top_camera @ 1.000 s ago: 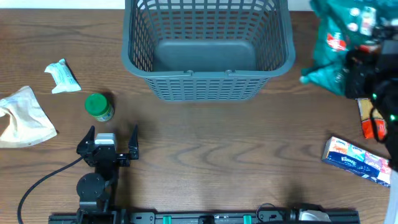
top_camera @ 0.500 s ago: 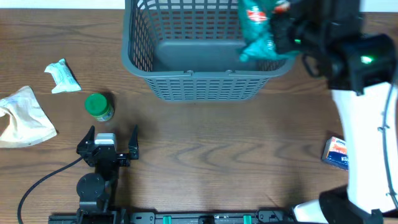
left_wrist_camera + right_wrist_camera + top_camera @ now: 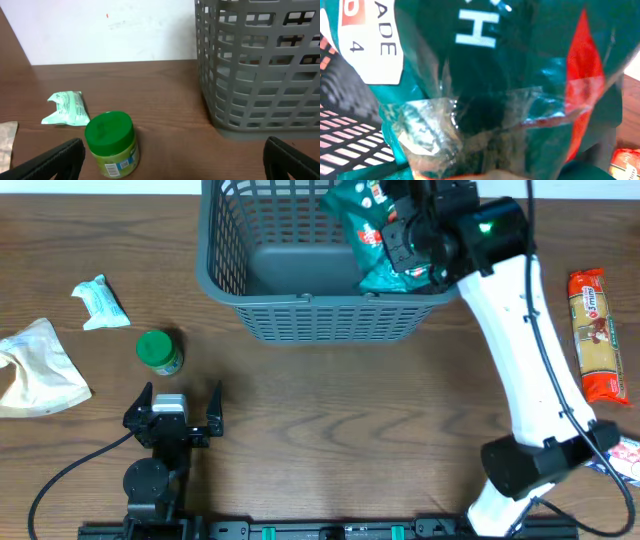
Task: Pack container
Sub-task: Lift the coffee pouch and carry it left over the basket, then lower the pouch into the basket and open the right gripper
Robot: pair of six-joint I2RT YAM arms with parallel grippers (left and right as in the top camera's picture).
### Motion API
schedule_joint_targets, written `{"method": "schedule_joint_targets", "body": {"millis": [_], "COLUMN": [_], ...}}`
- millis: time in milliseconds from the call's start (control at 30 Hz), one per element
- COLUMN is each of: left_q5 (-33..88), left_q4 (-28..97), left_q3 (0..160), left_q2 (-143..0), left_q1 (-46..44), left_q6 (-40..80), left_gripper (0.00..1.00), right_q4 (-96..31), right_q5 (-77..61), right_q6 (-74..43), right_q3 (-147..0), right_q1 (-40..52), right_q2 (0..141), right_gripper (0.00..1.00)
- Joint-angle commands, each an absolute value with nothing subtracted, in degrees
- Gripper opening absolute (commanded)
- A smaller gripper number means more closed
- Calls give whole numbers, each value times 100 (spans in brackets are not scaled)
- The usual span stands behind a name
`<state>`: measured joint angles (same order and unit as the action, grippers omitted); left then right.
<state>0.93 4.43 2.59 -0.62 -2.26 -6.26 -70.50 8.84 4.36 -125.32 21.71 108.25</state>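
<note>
Right fingers [image 3: 398,238] are gripping the teal bag [image 3: 362,225] over the basket's [image 3: 300,320] right half, upper centre; left fingers [image 3: 215,405] are resting spread.

i read white "h" on teal bag [image 3: 485,75]; its white label [image 3: 370,45] shows "ade", "4". orange packet [image 3: 593,335] print too small for me.
</note>
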Motion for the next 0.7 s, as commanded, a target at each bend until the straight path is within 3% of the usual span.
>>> {"method": "schedule_joint_targets", "body": {"millis": [0, 667], "left_q5": [47, 47], "left_q4": [526, 526], "left_q3": [84, 84], "left_q2": [-23, -23], "left_q1": [-211, -211], "left_q6": [-685, -685], "left_gripper": [98, 99], "right_q4": [-6917, -6904], "right_q5": [1116, 958], "right_q6": [270, -943], "right_q3": [-12770, -12770], "right_q1": [2158, 1798], "right_q2": [10757, 11926], "right_gripper": [1, 1]}}
